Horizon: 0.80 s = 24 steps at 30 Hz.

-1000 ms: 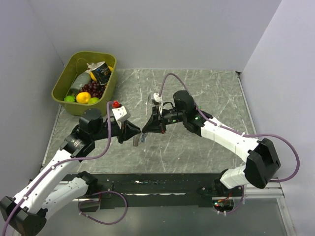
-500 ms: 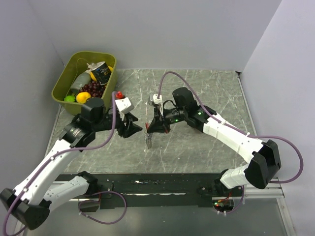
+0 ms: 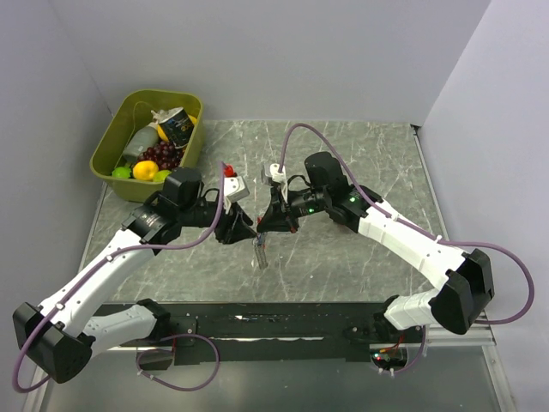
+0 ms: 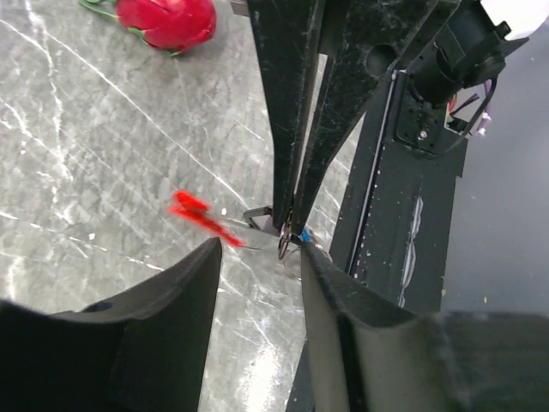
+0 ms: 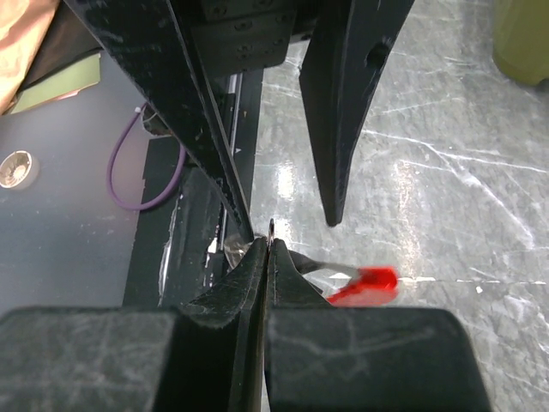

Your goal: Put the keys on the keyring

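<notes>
Keyring (image 4: pixel 202 219) hangs near the middle of the table (image 3: pixel 360 154), well above the marble. It is held by the right gripper (image 5: pixel 266 257), whose fingers are pressed together on a small metal ring at the top of the bunch. In the top view the silvery bunch drops from those fingertips toward 6 o'clock. In the left wrist view the red clip is blurred, and its long axis runs from 10 to 4 o'clock. In the right wrist view it points toward 3 o'clock from the pinched ring. In the left wrist view a blue bit shows right beside that ring, at 3 o'clock of it.

The left gripper (image 4: pixel 259 257) has its fingers spread and grips nothing. In the top view its tips sit close at 9 o'clock of the right gripper's tips.

Bare marble runs from the grippers toward 12 and 2 o'clock, up to the walls (image 3: pixel 257 51). A green bin (image 3: pixel 107 142) of fruit fills the far-left corner at 10 o'clock. A red artificial rose (image 4: pixel 167 19) lies near the left gripper at 11 o'clock. At 6 o'clock a dark strip (image 3: pixel 283 322) lines the near edge.
</notes>
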### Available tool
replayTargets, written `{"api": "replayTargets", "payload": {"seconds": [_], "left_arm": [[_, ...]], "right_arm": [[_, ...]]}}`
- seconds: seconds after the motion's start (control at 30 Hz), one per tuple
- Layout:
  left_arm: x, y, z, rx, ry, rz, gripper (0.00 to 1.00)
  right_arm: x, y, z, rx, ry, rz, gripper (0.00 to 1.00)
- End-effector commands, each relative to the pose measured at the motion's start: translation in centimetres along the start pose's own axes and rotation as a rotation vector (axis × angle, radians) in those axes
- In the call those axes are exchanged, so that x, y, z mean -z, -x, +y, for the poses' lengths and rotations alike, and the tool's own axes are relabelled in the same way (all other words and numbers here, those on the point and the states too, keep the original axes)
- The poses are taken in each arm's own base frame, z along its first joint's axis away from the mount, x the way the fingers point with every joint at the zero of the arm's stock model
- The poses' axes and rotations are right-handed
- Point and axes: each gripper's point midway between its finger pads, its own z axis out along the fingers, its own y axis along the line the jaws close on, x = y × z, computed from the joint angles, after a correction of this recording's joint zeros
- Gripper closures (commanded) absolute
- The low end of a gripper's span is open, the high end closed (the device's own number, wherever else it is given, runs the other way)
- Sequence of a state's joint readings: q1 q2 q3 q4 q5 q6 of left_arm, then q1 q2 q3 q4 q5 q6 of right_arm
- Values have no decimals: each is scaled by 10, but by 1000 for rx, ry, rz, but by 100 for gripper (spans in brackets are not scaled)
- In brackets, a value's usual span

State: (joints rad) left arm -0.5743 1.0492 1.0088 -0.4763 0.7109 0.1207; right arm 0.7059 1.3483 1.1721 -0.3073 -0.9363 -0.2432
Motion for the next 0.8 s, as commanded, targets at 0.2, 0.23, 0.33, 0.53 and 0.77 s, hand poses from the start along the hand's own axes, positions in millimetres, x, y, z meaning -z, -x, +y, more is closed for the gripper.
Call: {"api": "replayTargets", "payload": {"seconds": [0.2, 0.23, 0.33, 0.53, 0.77], "left_arm": [[-6, 21, -8, -70, -43, -56, 73], [-6, 22, -7, -75, -39, -59, 78], [-7, 23, -7, -83, -42, -64, 97], [-5, 25, -10, -94, -49, -92, 99], [0, 39, -14, -49, -21, -222, 99]], "right_arm": [[10, 29, 12, 90, 24, -80, 100], [9, 27, 12, 83, 23, -76, 100], [9, 26, 13, 83, 26, -78, 100], [8, 25, 11, 78, 19, -75, 100], [11, 27, -10, -2, -83, -137, 52]]}}
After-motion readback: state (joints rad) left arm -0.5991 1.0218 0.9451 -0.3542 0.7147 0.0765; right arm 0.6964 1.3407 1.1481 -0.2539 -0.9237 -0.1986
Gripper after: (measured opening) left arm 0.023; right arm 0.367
